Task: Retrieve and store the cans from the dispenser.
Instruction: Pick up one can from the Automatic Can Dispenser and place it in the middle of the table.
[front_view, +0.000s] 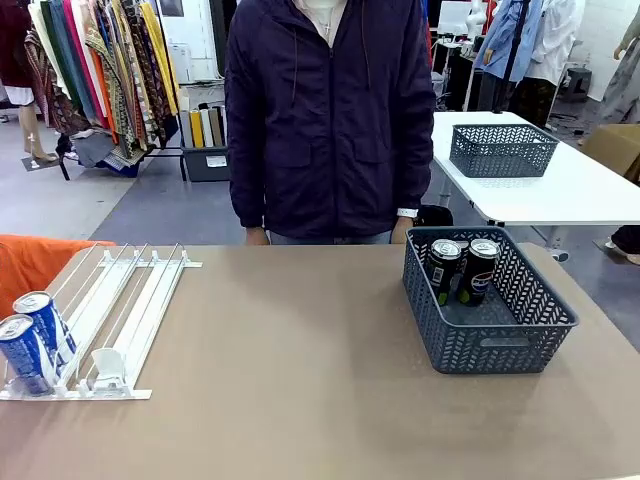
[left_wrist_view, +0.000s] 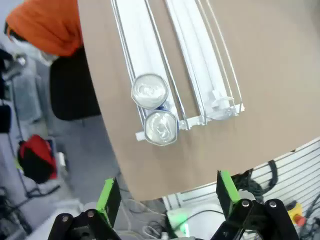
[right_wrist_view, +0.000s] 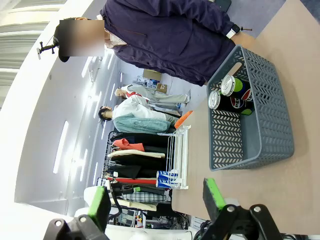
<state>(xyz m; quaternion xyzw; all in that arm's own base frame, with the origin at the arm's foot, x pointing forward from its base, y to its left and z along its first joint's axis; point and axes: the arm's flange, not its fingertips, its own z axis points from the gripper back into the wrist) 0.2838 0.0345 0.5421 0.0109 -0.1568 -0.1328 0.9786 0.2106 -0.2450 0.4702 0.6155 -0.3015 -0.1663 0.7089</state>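
Two blue cans stand in the far-left lane of the dispenser, one behind the other and touching. The nearer one sits at the lane's low, near end. From the left wrist view both silver tops show, side by side in the same lane. The other lanes hold no cans. A white stopper sits at the near end of one lane to the right.

The dispenser lies flat on the left side of the worktop, its near end close to the near edge and its long wires running toward the far side.

Two black cans stand upright just beside each other in a dark grey basket on the right side of the worktop, in the basket's far-left part. Basket and dispenser are well apart, with bare worktop between them.

The left arm's fingers are spread wide with nothing between them. They hang above the near-left corner of the worktop, looking down on the blue cans and clear of them. The right arm's fingers are likewise spread wide and hold nothing, well back from the basket.

A person in a dark jacket stands at the far edge of the worktop, arms down. Beyond, to the far right, a second grey basket rests on a white table. An orange cloth shows past the left edge.
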